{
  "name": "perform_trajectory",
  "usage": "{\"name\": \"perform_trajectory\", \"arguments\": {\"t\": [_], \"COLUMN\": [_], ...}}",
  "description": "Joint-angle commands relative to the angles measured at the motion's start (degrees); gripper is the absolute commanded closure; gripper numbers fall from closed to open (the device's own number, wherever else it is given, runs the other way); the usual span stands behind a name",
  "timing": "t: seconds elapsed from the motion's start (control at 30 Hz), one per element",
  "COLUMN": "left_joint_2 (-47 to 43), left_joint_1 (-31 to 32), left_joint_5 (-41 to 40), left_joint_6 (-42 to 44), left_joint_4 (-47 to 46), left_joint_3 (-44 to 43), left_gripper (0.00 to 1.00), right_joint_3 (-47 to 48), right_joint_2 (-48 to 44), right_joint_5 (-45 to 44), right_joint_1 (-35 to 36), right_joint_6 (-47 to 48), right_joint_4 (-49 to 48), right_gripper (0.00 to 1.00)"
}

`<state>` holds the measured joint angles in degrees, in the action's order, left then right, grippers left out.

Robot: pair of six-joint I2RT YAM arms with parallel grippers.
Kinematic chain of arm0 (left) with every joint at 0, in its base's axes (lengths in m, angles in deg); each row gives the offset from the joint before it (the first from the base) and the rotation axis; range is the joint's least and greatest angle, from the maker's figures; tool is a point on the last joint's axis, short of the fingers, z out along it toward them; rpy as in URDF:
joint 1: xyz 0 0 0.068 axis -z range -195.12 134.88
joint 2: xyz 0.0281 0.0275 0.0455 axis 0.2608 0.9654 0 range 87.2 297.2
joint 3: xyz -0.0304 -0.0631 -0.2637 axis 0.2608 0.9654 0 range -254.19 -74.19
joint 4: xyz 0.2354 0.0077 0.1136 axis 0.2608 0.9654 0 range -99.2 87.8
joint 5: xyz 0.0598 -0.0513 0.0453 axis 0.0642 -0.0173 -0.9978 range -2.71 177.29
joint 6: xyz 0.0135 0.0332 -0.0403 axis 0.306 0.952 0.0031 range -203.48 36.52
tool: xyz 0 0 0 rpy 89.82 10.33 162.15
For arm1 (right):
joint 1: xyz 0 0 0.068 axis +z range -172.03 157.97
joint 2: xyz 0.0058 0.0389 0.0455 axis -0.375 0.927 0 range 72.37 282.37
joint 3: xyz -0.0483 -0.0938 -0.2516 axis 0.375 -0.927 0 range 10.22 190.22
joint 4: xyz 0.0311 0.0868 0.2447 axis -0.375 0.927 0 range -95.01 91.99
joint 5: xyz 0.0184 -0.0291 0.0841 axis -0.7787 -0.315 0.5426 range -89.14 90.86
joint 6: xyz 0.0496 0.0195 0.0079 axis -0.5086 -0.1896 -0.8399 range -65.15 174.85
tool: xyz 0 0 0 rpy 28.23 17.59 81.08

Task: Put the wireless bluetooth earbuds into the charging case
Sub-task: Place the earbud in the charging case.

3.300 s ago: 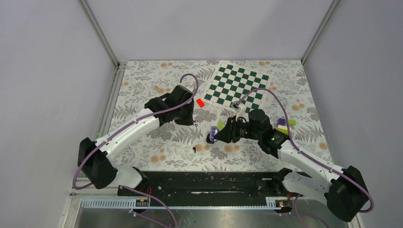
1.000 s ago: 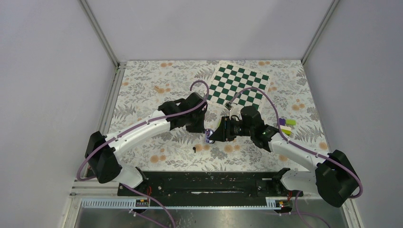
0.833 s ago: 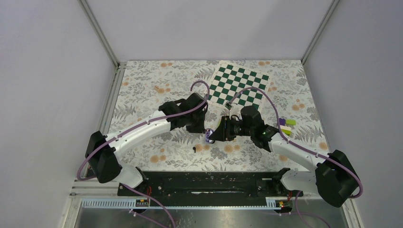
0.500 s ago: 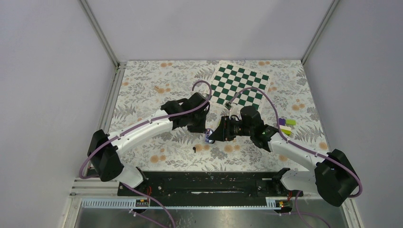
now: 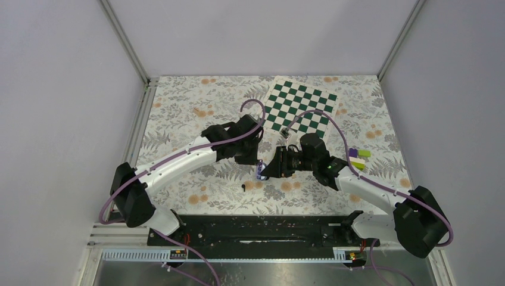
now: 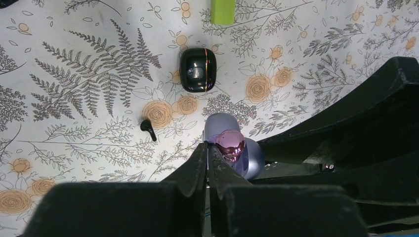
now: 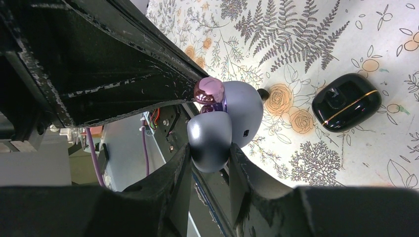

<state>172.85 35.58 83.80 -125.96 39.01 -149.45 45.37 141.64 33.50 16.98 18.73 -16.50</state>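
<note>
My right gripper (image 7: 210,154) is shut on an open lilac-grey charging case (image 7: 242,111) and holds it above the mat, mid-table (image 5: 261,170). My left gripper (image 6: 208,146) is shut, and a glossy pink-purple earbud (image 6: 230,144) sits at its tips against the case's (image 6: 249,160) open face. The same earbud (image 7: 208,90) shows at the case's top in the right wrist view. A closed glossy black case (image 6: 197,69) with a gold seam and a tiny black earbud (image 6: 147,129) lie on the mat below. Both also show in the right wrist view: the case (image 7: 346,101) and the earbud (image 7: 264,92).
A green-and-white chessboard (image 5: 301,107) lies at the back. Lime and purple blocks (image 5: 359,156) lie to the right. One lime block (image 6: 222,10) lies beyond the black case. The black earbud (image 5: 243,187) lies near the front. A small tan piece (image 5: 196,111) lies back left.
My left gripper has moved right from the mat to the held case, with the pink-purple earbud at its tips. My right gripper has shifted a little left with the case. Almost no motion in the last second.
</note>
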Motion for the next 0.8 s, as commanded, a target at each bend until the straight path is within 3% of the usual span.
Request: {"name": "perform_trajectory", "arguments": {"t": [0.0, 0.77], "left_joint_2": [0.16, 0.75], "left_joint_1": [0.46, 0.65], "left_joint_5": [-1.37, -1.81], "left_joint_6": [0.77, 1.43], "left_joint_4": [-0.17, 0.72], "left_joint_3": [-2.05, -1.07], "left_gripper": [1.00, 1.00], "right_joint_3": [2.00, 1.91], "right_joint_2": [-0.57, -2.14], "right_joint_5": [0.87, -0.44], "right_joint_1": [0.52, 0.53], "right_joint_6": [-0.15, -0.35], "right_joint_4": [-3.06, -2.68], "right_gripper": [1.00, 1.00]}}
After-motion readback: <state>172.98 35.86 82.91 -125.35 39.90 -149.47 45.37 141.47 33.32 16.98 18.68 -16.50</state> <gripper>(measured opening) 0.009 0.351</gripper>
